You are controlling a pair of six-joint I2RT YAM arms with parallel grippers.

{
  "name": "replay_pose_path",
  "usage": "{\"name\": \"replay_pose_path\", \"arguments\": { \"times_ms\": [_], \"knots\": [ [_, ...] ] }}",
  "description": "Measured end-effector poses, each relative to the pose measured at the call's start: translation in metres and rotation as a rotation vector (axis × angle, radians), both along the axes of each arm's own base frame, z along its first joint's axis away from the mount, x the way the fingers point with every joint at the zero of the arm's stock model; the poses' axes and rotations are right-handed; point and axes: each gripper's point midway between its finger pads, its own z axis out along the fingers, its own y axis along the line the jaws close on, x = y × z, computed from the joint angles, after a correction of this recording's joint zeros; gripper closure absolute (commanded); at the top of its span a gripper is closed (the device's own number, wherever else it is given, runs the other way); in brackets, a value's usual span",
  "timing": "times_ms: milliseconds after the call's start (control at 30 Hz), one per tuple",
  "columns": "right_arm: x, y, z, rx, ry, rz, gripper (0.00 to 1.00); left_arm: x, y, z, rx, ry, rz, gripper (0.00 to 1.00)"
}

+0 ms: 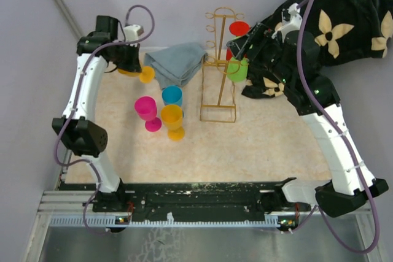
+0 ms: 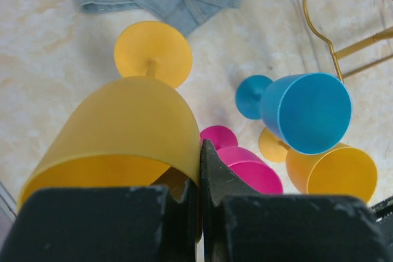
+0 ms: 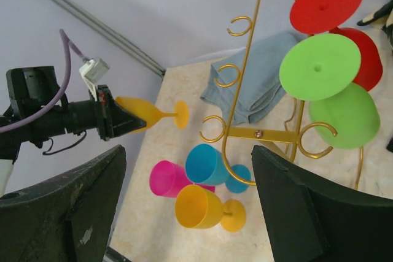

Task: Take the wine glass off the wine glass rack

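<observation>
The gold wire wine glass rack [image 1: 220, 65] stands at the back middle of the table. A red wine glass [image 1: 239, 29] and a green wine glass [image 1: 237, 70] hang upside down on its right side. In the right wrist view the rack [image 3: 245, 72] is ahead, with the green glass [image 3: 319, 65] and the red glass [image 3: 325, 3] at the upper right. My right gripper [image 1: 244, 47] [image 3: 190, 200] is open and empty, close beside the hanging glasses. My left gripper [image 1: 129, 65] [image 2: 200, 170] is shut on the rim of a yellow wine glass [image 2: 132, 127], held above the table's back left.
Pink [image 1: 146, 108], blue [image 1: 172, 96] and yellow [image 1: 172, 116] glasses stand grouped left of the rack's base. A folded blue-grey cloth [image 1: 177, 62] lies behind them. A black flowered cloth [image 1: 344, 23] drapes over the back right.
</observation>
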Motion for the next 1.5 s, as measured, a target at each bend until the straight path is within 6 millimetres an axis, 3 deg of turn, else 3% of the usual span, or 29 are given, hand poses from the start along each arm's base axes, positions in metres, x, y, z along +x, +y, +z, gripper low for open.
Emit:
{"name": "replay_pose_path", "arguments": {
  "times_ms": [100, 367, 500, 767, 1167, 1300, 1500],
  "knots": [
    [0.000, -0.005, -0.005, -0.016, 0.015, -0.021, 0.17, 0.003, -0.020, -0.017, 0.041, 0.059, -0.048, 1.00],
    [-0.017, -0.021, -0.003, -0.016, 0.006, -0.063, 0.17, -0.001, -0.013, -0.070, 0.120, 0.244, -0.058, 1.00],
    [-0.022, -0.027, 0.000, -0.012, -0.005, -0.079, 0.17, -0.008, -0.021, -0.088, 0.152, 0.306, -0.091, 1.00],
    [-0.023, -0.029, -0.003, -0.012, 0.002, -0.089, 0.17, -0.004, -0.045, -0.095, 0.199, 0.312, -0.170, 1.00],
    [-0.028, -0.034, -0.009, -0.016, 0.014, -0.103, 0.17, -0.010, -0.059, -0.115, 0.237, 0.371, -0.248, 1.00],
    [-0.029, -0.035, -0.011, -0.017, 0.016, -0.103, 0.17, -0.016, -0.064, -0.119, 0.246, 0.386, -0.271, 0.80],
    [-0.029, -0.035, -0.011, -0.017, 0.016, -0.103, 0.17, -0.020, -0.063, -0.123, 0.258, 0.403, -0.283, 0.73]
  ]
}}
